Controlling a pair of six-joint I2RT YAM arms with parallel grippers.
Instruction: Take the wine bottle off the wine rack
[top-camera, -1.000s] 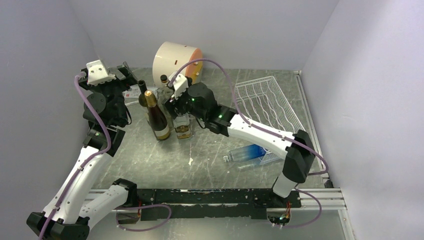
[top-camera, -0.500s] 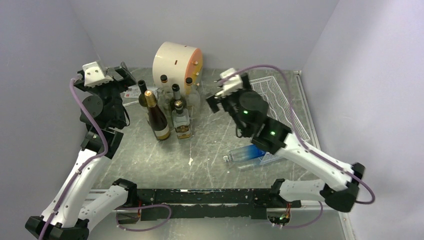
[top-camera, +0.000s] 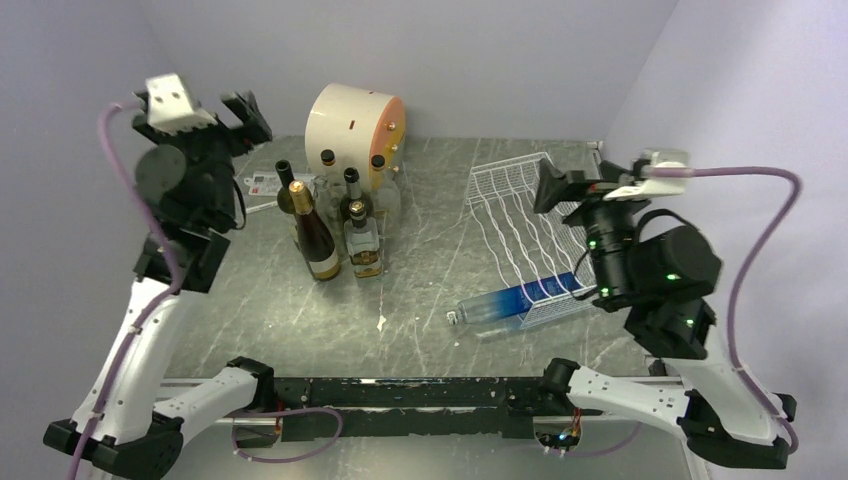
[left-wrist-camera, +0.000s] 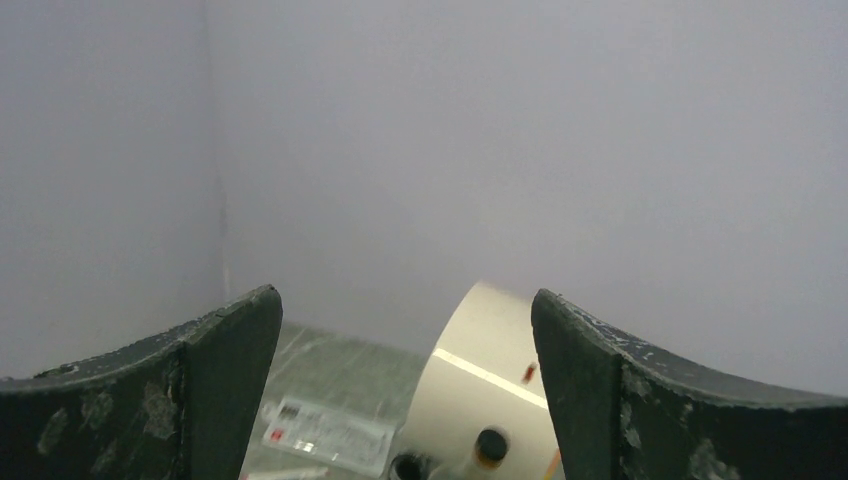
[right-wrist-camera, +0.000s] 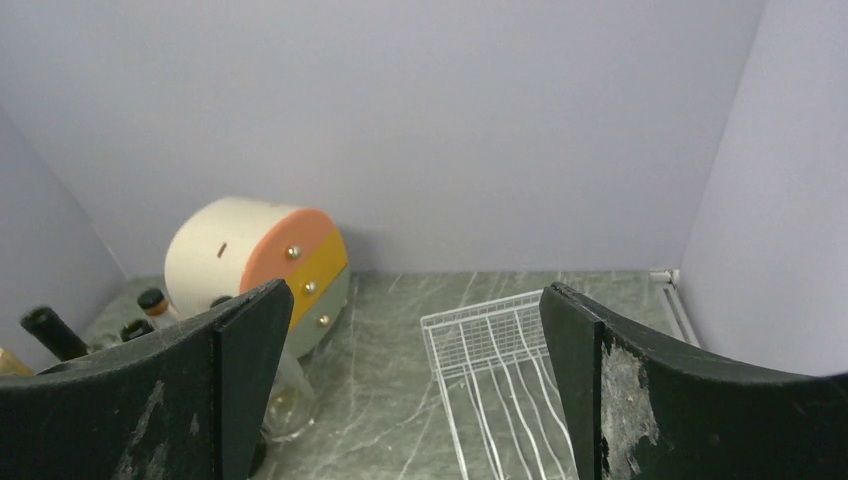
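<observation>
From above, the right claw (top-camera: 568, 188) has swung away from the cluster of standing bottles (top-camera: 335, 225) to the right side of the counter (top-camera: 420, 290). Its jaws have spread wide with nothing between them. That reads as one bottle set down and the arm returning for the next. The blue wine bottle (top-camera: 505, 302) lies on its side in the near end of the wine rack (top-camera: 520, 195), neck poking left over the edge. It is below and nearer than the claw, well apart. The left claw (top-camera: 232, 112) has lifted higher, gaping and empty.

At the left wrist, spread fingers frame the wall and the cream drum (left-wrist-camera: 480, 370).

At the right wrist, only the far part of the wine rack (right-wrist-camera: 490, 360) shows between open fingers; the bottle is out of frame.
</observation>
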